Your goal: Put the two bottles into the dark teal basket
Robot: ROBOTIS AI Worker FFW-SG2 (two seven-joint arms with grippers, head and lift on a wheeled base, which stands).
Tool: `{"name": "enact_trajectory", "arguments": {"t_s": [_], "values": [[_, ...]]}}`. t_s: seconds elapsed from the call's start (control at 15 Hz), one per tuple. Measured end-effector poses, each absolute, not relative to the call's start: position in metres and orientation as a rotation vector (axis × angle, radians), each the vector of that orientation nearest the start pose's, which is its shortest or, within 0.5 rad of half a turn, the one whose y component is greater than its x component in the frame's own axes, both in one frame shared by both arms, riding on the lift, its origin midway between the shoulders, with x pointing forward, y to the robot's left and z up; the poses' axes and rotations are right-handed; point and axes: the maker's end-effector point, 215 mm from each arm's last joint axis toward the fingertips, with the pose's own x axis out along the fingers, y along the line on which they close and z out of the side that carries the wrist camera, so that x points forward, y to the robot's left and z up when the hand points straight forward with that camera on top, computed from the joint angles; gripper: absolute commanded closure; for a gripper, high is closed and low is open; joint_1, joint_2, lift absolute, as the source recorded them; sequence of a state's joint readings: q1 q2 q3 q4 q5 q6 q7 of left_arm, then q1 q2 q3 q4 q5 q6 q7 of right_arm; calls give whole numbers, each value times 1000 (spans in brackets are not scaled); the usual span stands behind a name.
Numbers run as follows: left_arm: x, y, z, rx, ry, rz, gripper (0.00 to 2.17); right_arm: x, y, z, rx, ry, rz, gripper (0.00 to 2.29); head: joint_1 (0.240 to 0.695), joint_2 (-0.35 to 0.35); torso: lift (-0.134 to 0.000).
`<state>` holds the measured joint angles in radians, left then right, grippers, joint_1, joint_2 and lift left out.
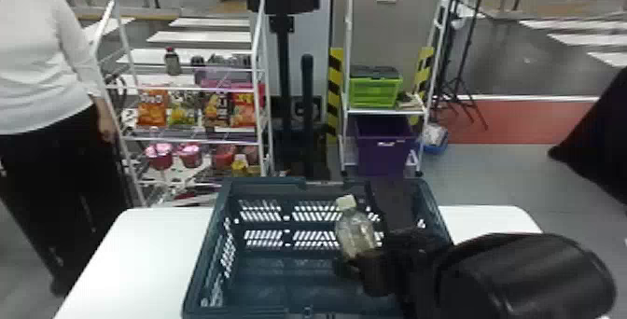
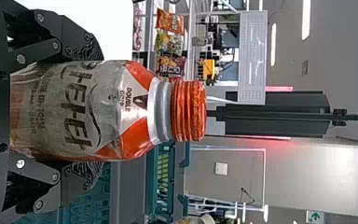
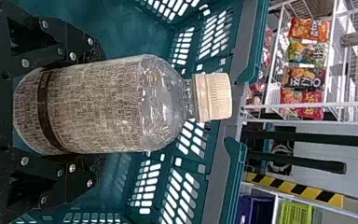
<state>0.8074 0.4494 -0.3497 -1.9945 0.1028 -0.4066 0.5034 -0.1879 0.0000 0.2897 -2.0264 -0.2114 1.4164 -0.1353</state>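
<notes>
**Both bottles gripped, one inside basket**

My right gripper [image 3: 95, 111] is clamped on the pale-cap bottle [image 3: 161, 105], within the basket [image 1: 270, 187] walls; can't tell if it touches bottom. My left gripper [image 2: 95, 111] is closed around the orange-cap bottle [image 2: 114, 93], beside the basket. Both held by the body, caps up, probably for upright placing. Basket's side could block the orange-cap one; my right arm [image 1: 522, 271] crowds its right half. Table [image 1: 140, 257] under basket, rack [image 1: 186, 140] beyond.
</notes>
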Motion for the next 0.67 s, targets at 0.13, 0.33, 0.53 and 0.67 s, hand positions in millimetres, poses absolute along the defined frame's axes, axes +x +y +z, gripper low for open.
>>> {"name": "enact_trajectory", "arguments": {"t_s": [0.13,0.33,0.53,0.67], "values": [[296,193,-395,-17,85,-12,2148,509,-66,-390,-116,813,306,1642,499,0,0],[298,193,-394,-19,83,-11,2148,498,-69,-400,-133,870,312,896,499,0,0],[299,192,-393,-21,80,-14,2148,497,-64,-397,-113,877,335,292,499,0,0],[299,191,-394,-21,80,-14,2148,497,-63,-396,-107,878,341,228,499,0,0]]}}
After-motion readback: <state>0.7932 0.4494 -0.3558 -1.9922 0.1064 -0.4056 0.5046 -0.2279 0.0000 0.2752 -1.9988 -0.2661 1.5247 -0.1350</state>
